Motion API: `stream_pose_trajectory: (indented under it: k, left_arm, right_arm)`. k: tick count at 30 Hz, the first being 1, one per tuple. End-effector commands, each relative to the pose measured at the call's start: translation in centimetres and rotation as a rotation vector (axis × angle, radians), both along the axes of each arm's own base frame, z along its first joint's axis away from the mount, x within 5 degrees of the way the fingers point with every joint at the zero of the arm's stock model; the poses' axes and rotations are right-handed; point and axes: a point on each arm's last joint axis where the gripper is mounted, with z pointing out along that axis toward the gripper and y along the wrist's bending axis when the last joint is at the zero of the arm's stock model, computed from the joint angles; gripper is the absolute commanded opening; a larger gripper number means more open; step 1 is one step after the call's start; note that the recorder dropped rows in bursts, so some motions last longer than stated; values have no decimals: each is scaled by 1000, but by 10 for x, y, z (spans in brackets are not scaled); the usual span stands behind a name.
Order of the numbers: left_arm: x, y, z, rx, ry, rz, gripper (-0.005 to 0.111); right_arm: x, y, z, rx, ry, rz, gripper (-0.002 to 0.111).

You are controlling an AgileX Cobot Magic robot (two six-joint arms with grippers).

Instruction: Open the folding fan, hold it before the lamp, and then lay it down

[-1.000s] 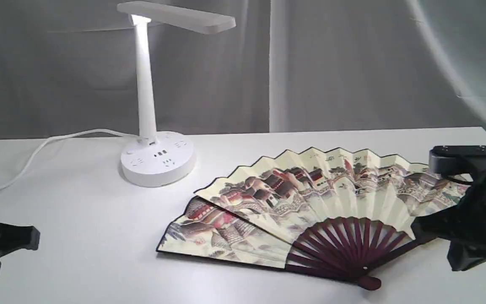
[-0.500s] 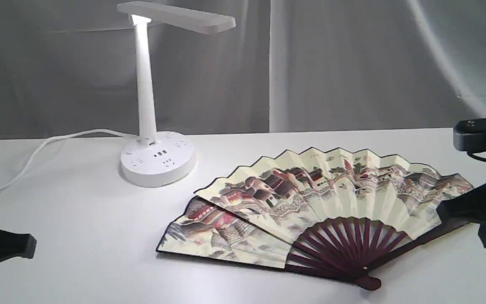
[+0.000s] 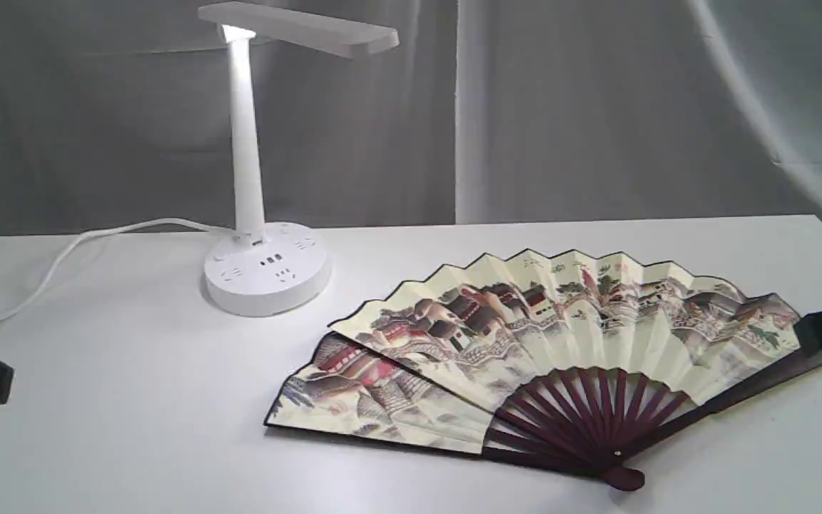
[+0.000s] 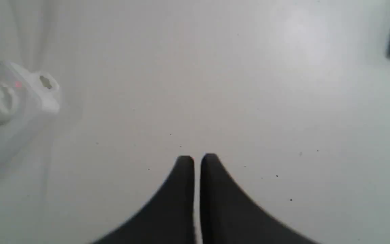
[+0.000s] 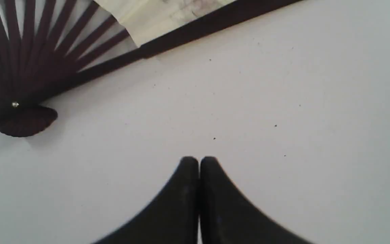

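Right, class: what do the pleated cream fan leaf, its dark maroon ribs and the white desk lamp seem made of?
Pleated cream fan leaf: matte paper, by its crisp folds and painted village scene. Dark maroon ribs: probably stained wood, thin stiff slats with slight sheen; plastic is possible. White desk lamp: smooth moulded plastic, seemingly, with rounded base and slim stem.

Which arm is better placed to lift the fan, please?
Right, probably: the right gripper, shut, is beside the fan's guard; the left gripper is far across the table.
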Motion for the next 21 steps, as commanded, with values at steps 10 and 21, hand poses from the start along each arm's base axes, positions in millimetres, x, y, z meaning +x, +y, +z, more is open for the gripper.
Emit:
stream_pose_trajectory:
  k: [10,21]
  left_arm:
    - [-61,5,67,1,-289,-18,0]
    - [-134,10,112,-24,-617,-14,0]
  right_arm:
    - [-59,-3,63,-16,-243,-4,0]
    - [-149,-7,112,-5,-549,-14,0]
